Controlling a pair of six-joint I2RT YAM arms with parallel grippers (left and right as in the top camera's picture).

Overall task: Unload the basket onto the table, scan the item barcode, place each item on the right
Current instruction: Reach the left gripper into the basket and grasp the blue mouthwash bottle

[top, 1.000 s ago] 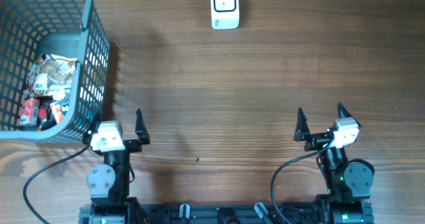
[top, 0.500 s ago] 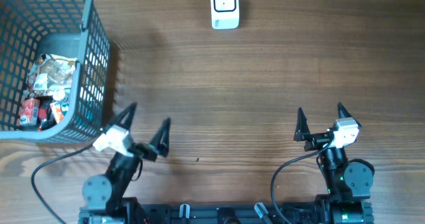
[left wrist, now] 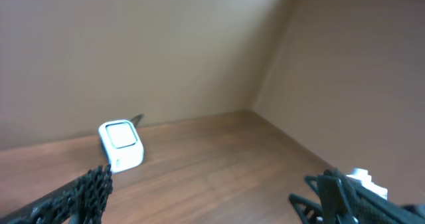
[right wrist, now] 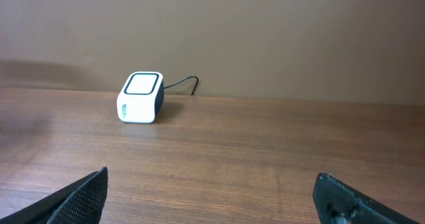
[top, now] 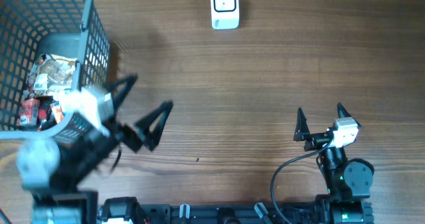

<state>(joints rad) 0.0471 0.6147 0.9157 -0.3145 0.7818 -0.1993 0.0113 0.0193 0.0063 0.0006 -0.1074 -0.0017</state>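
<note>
Wood table (top: 265, 84): left gripper (top: 153, 91), wide and empty, lifts toward the basket (top: 93, 58) at nine o'clock; right gripper (top: 320, 111) stays parked, wide. The pick looks underway.

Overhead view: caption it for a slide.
Left fingers open beside the basket of packaged items; right fingers open; white scanner at the far edge of the table.

Print on the scanner (right wrist: 141, 98) and packets (top: 48, 78) is too small to read.

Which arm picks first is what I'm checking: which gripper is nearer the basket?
Left. The left gripper hangs open just beside the basket, by its mesh wall; the right gripper is far off, across the table.
</note>
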